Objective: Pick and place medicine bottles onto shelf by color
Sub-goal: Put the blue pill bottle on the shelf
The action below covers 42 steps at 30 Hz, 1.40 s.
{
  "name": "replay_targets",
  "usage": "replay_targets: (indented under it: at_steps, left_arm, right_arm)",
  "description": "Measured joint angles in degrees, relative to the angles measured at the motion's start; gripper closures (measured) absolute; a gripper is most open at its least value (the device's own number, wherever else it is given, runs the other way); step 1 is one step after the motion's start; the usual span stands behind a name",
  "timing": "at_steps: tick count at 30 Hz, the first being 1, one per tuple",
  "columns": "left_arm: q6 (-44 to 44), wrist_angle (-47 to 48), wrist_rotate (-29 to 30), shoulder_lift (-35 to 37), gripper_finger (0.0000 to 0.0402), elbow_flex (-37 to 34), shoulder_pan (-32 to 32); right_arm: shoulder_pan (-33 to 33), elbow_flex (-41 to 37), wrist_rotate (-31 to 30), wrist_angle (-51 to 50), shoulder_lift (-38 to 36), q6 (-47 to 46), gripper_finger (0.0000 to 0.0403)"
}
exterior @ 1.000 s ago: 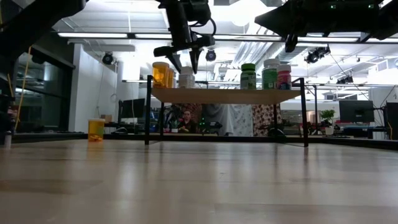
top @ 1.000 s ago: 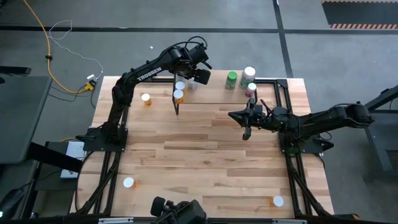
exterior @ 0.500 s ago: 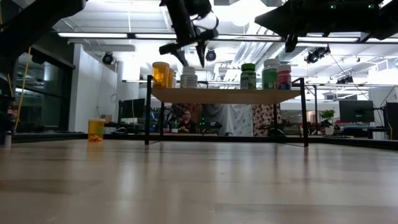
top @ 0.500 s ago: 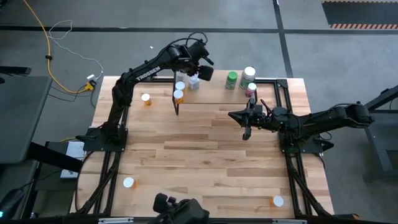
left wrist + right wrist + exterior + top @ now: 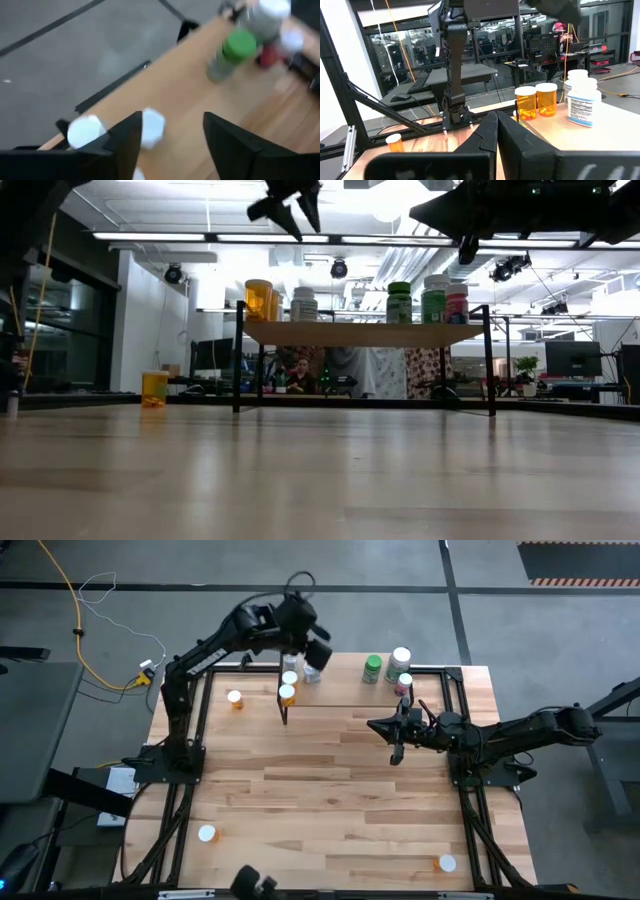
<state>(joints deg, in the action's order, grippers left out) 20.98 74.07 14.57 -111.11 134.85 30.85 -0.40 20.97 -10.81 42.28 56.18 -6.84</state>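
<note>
The shelf (image 5: 350, 692) (image 5: 365, 332) stands at the table's far side. On it, from left, stand two orange medicine bottles (image 5: 259, 300), two white ones (image 5: 303, 304) (image 5: 311, 672), a green one (image 5: 399, 302) (image 5: 235, 50), a white-capped one (image 5: 434, 298) and a pinkish one (image 5: 457, 303). My left gripper (image 5: 295, 208) (image 5: 172, 145) hangs open and holds nothing, high above the shelf's left end and the white bottles. My right gripper (image 5: 393, 738) (image 5: 496, 135) is shut and holds nothing, hovering right of centre.
An orange bottle (image 5: 235, 699) (image 5: 154, 388) stands on the table left of the shelf. Two more white-capped bottles stand near the front edge, one at the left (image 5: 207, 834) and one at the right (image 5: 446, 863). Bare tabletop (image 5: 330, 790) lies between them and the shelf.
My left gripper has risen from just above a white bottle on the shelf to well above it, drifting slightly toward the far edge and rolling at the wrist. The white bottle stays upright on the shelf.
</note>
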Motion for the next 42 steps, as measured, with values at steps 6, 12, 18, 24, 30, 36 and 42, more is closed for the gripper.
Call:
replay_targets:
  at_steps: [6,12,18,24,30,36,42]
  left_arm:
    - [-3.6,4.1,2.9,-1.1,0.0322,-3.1,-4.7]
    - [-6.2,1.2,0.1,-1.2,0.0389,-13.1,-7.1]
    - [-6.2,-6.7,3.1,-1.3,0.0398,-21.2,-7.9]
    - [-6.4,-15.9,4.3,-1.2,0.0401,-25.6,-7.6]
    - [-5.2,-17.8,6.7,-1.2,0.0401,-26.9,-6.1]
    - [-4.2,-18.7,11.5,-1.8,0.0401,-26.9,-5.7]
    - [-3.2,-19.0,13.4,-2.3,0.0401,-26.9,-4.5]
  right_arm:
    - [0.0,0.0,0.0,0.0,0.0,-0.9,0.0402]
    - [0.0,0.0,0.0,0.0,0.0,-1.1,0.0402]
    - [0.0,0.0,-0.1,0.0,0.0,-0.7,0.0402]
    - [0.0,0.0,-0.1,0.0,0.0,-0.7,0.0402]
    - [0.0,0.0,-0.1,0.0,0.0,-0.7,0.0402]
    - [0.0,0.0,-0.1,0.0,0.0,-0.7,0.0402]
    - [0.0,0.0,-0.1,0.0,0.0,-0.8,0.0402]
